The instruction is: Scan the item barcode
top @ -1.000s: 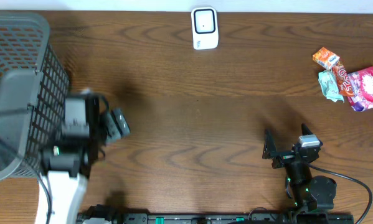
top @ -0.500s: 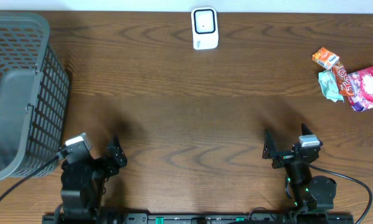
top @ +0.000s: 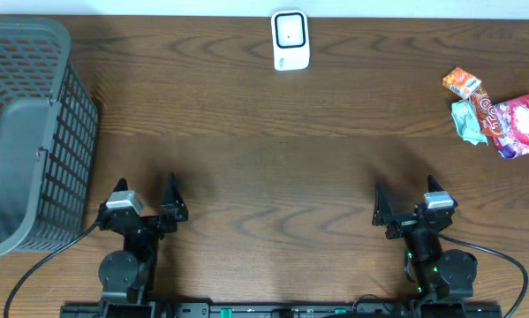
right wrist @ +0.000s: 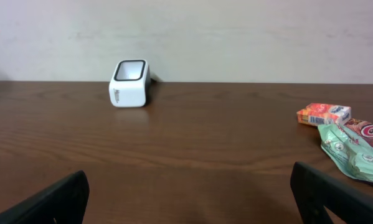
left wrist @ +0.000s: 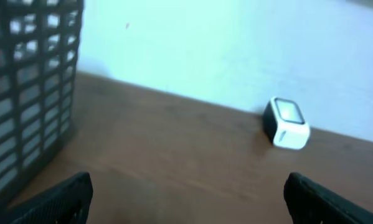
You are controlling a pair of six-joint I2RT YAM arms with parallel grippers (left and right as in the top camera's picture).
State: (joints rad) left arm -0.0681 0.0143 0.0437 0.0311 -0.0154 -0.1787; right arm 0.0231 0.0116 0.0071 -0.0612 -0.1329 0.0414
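You have a dark, wood-grained bench [top: 264, 132] filling the overhead frame, with a plain pale wall [right wrist: 236, 31] behind its far edge. A grey mesh basket [top: 74, 141] stands at the left edge. The white scanner [top: 290, 40] sits alone at top centre, close to the wall.

The items lie bunched at the upper right: an orange box [top: 462, 83], a mint-green packet [top: 467, 119] and a pink packet [top: 522, 124], touching or overlapping. In the right wrist view a barcode [right wrist: 315, 118] shows on the side of the orange box.

Your left gripper [top: 146, 187] at lower left and your right gripper [top: 406, 190] at lower right both have their jaws spread wide and hold nothing. The basket stands just left of the left gripper, off its line to the scanner. The left wrist view is blurred.
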